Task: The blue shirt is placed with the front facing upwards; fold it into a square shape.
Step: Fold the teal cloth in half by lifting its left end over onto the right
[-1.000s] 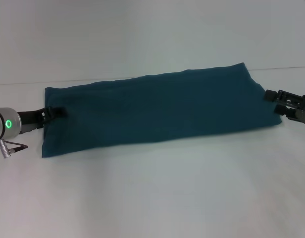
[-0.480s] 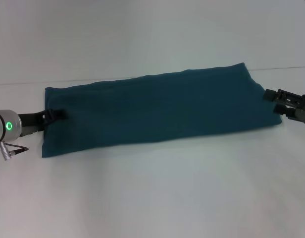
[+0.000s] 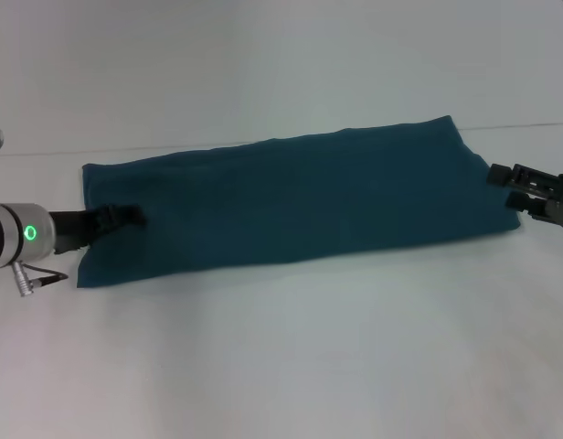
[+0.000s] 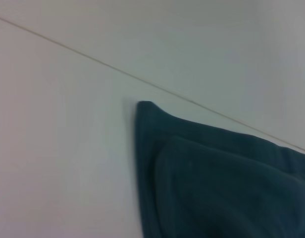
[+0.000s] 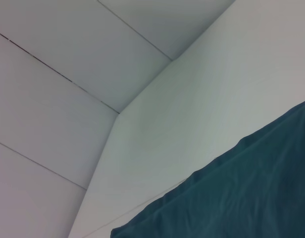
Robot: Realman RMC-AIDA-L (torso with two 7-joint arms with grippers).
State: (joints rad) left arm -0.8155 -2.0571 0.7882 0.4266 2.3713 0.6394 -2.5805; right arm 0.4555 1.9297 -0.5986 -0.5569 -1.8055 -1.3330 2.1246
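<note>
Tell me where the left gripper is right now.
In the head view, the left gripper is at the left end of the blue shirt, over its short edge; the right gripper sits at the opposite end.

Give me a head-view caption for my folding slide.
Blue shirt folded into a long strip on the table, left tool on one end, right tool at the other.

Large dark teal-blue cotton shirt [image 3: 300, 201], folded into one long narrow band, lying flat across the white worktop [image 3: 281, 366] with its right end slightly farther back than its left, plain side up, edges fairly straight, a doubled fabric layer showing at the left corner.
</note>
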